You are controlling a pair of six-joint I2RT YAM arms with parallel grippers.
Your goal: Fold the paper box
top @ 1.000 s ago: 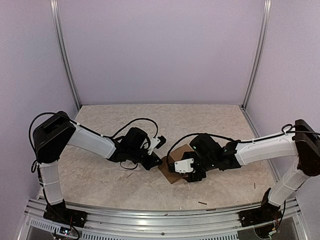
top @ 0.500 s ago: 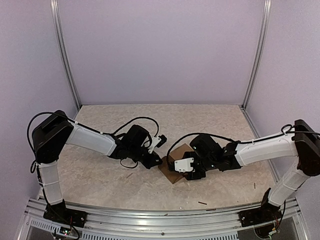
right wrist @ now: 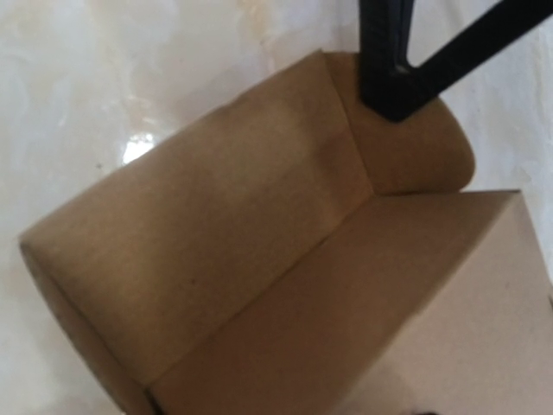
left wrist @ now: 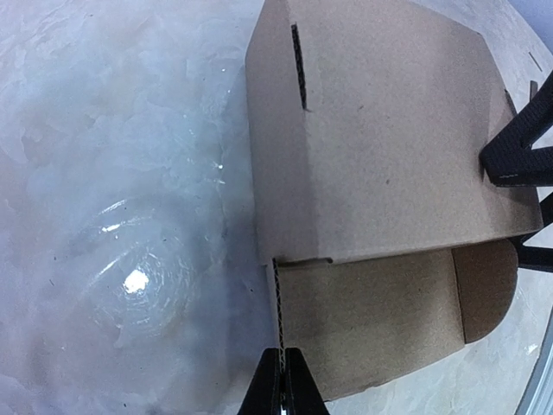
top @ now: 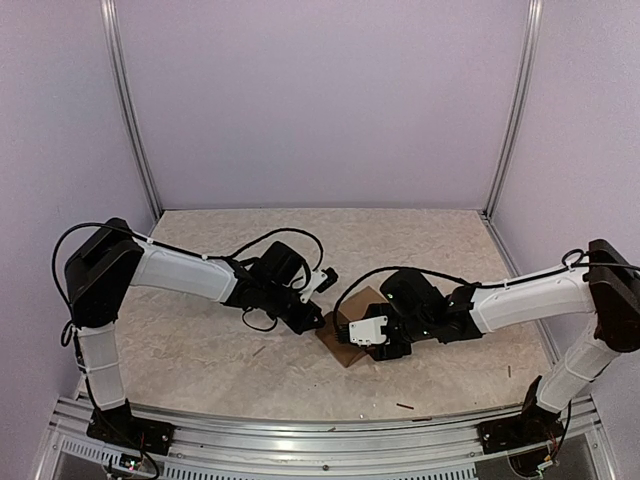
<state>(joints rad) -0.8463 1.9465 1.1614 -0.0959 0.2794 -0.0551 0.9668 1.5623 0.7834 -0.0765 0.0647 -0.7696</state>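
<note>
The paper box (top: 343,352) is brown cardboard, partly folded, lying mid-table between both arms. In the left wrist view its folded body (left wrist: 371,130) sits above a flat flap (left wrist: 371,320). My left gripper (left wrist: 283,367) is shut on that flap's thin corrugated left edge, and from above it (top: 320,322) is at the box's left side. My right gripper (top: 350,325) comes in from the right. Its black fingers (left wrist: 518,156) straddle the box's right end and touch it. The right wrist view is filled by the box (right wrist: 259,259), with the left gripper's fingers (right wrist: 389,69) at a rounded flap.
Small dark scraps (top: 404,406) lie on the marbled table near the front, one more (top: 258,350) left of the box. An aluminium rail (top: 320,440) runs along the near edge. Purple walls close in the back and both sides.
The left arm has stretched a little to the right, bringing its gripper closer against the box. The right gripper's jaws have narrowed slightly on the box. The box has barely shifted.
</note>
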